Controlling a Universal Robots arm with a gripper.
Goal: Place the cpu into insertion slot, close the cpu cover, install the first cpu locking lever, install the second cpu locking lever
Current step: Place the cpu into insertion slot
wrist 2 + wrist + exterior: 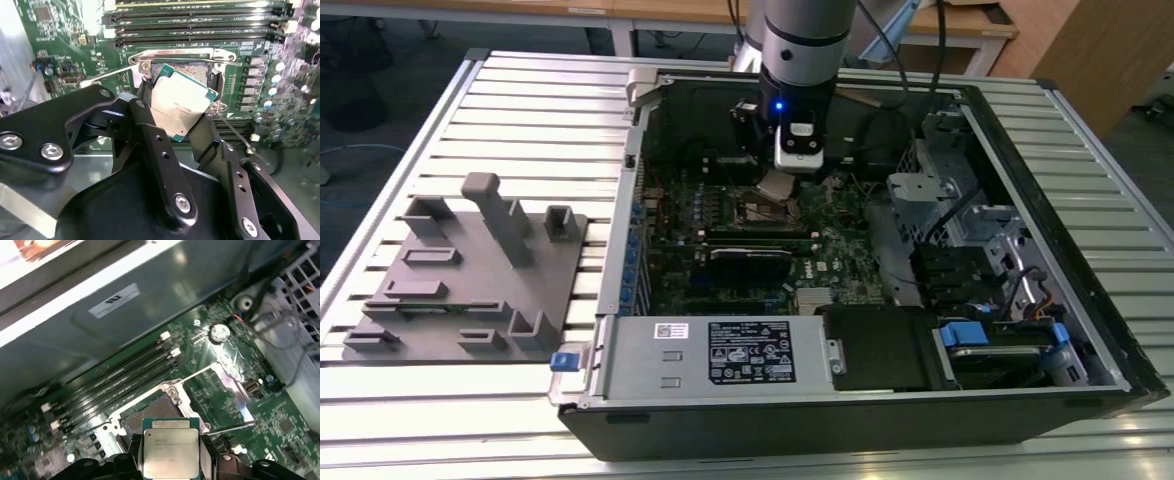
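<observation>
My gripper (778, 183) hangs inside the open computer case, shut on the cpu (182, 105), a pale square chip with a green edge. In both wrist views the black fingers (155, 145) clamp it on two opposite sides. The cpu (169, 447) is tilted and sits just above the insertion slot (150, 412), whose dark centre (192, 70) lies uncovered inside its silvery rim. A silvery plate that looks like the cpu cover (231, 385) is swung open beside the slot. Thin wire locking levers (107, 75) (230, 427) stick out, unlatched.
Long black memory slots (200, 20) run along one side of the slot. The case's metal walls, a labelled power supply box (720, 355) and a drive cage (947, 200) hem the motherboard in. A grey fixture block (467, 270) stands on the slatted table at the exterior view's left.
</observation>
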